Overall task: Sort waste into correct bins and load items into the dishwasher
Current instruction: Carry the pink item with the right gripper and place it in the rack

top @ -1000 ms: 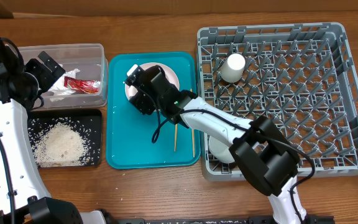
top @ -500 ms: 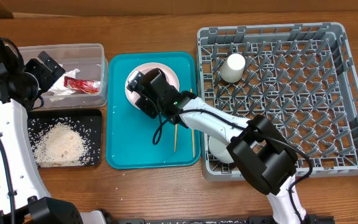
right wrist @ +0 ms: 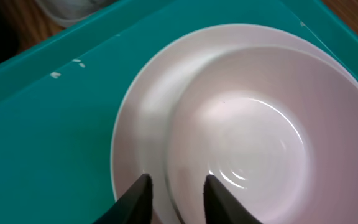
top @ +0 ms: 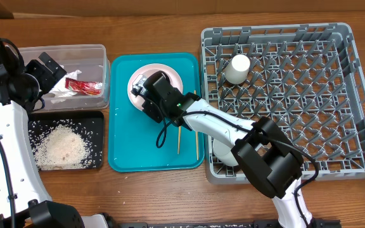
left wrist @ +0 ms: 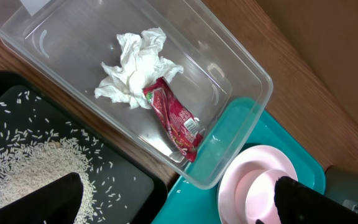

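Note:
A pale bowl [right wrist: 253, 137] sits in the pale pink plate [right wrist: 135, 124] on the teal tray [top: 138, 149]. My right gripper [right wrist: 174, 190] straddles the bowl's near rim, one finger inside and one outside. Its jaws are narrow, with a small gap still on each side of the rim. My left gripper [left wrist: 179, 202] hangs wide open and empty over the corner where the clear tub [left wrist: 253, 71] meets the black tray [left wrist: 126, 177]. The tub holds the tissue [left wrist: 135, 68] and the red wrapper [left wrist: 176, 118]. Rice [top: 62, 145] lies in the black tray. Two chopsticks [top: 178, 139] lie on the teal tray.
The grey dish rack [top: 355, 76] fills the right side, with a white cup [top: 237, 68] upside down near its back left. Another pale bowl [top: 219, 152] shows in the rack's front left corner, under my right arm. Bare wood surrounds everything.
My right gripper's jaws have narrowed around the bowl's rim, and it has shifted slightly over the plate. The left arm has not moved.

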Controlling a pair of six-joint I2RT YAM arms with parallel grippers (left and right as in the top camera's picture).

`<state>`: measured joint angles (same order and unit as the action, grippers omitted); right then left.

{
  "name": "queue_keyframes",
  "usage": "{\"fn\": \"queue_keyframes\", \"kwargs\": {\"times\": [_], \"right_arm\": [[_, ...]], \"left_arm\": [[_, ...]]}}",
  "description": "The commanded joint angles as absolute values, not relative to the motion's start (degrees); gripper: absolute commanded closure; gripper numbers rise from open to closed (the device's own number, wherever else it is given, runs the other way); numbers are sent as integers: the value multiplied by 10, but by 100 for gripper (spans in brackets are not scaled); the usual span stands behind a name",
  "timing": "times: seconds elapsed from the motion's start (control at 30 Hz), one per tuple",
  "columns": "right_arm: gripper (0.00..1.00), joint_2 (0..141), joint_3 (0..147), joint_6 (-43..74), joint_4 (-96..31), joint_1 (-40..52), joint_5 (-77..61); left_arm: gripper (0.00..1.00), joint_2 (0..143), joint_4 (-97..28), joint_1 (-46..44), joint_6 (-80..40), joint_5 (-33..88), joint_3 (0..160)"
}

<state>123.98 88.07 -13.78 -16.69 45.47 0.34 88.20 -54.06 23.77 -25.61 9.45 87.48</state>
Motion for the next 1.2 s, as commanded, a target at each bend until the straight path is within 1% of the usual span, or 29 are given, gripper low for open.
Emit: {"fn": "queue_keyframes", "kwargs": {"times": [0.0,0.33,0.4,0.47,0.53,0.77,0.83,0.93,1.07,1.17], "right_arm": [[76,1243,885,-140,-171,456,32],[78,1243,885,-140,-182,456,49],[83,1243,886,-140,-178,456,49],[93,1242,886,-139,-170,456,49],[94,1237,886,-139,-170,456,49],[96,1199,887,-132,-164,456,49],[96,1179,892,-104,-164,456,49],[96,1131,897,-30,-164,454,45],[96,1031,897,36,-188,436,-40],[96,968,897,107,-237,409,-80]], "left_arm": [[0,884,-540,240,-264,99,890],[0,884,-540,240,-264,99,890],[0,884,-540,240,-264,99,890],[0,884,-540,240,-264,99,890],[0,884,-540,240,-264,99,890],[0,884,-540,240,-264,99,890],[0,884,-540,240,-264,99,890],[0,884,-540,240,-264,99,890],[0,884,-540,240,-264,99,890],[0,884,-540,240,-264,99,890]]}}
